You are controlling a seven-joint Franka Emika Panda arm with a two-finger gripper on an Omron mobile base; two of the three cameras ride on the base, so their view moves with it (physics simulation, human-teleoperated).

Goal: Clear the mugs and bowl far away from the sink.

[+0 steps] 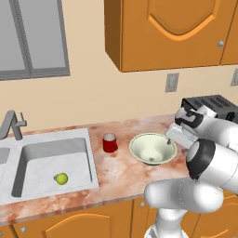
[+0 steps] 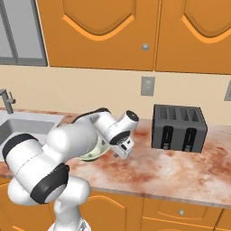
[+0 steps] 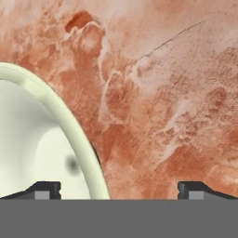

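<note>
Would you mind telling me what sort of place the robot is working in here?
A rendered home kitchen, it seems: a marbled counter with a pale stone-like sink and metal faucet, orange wall cabinets above, and a black toaster by a wall outlet.

The robot's arm (image 2: 67,149) is built of smooth, glossy white rounded links, bulbous at the joints, with dark charcoal bands wrapping each joint; one broad dark collar (image 1: 201,160) caps a large link. The wrist ends in a white cylindrical body with a dark round end face. The gripper (image 3: 119,189) has two small dark, blocky finger tips (image 3: 45,189), each with a grey pad
</note>
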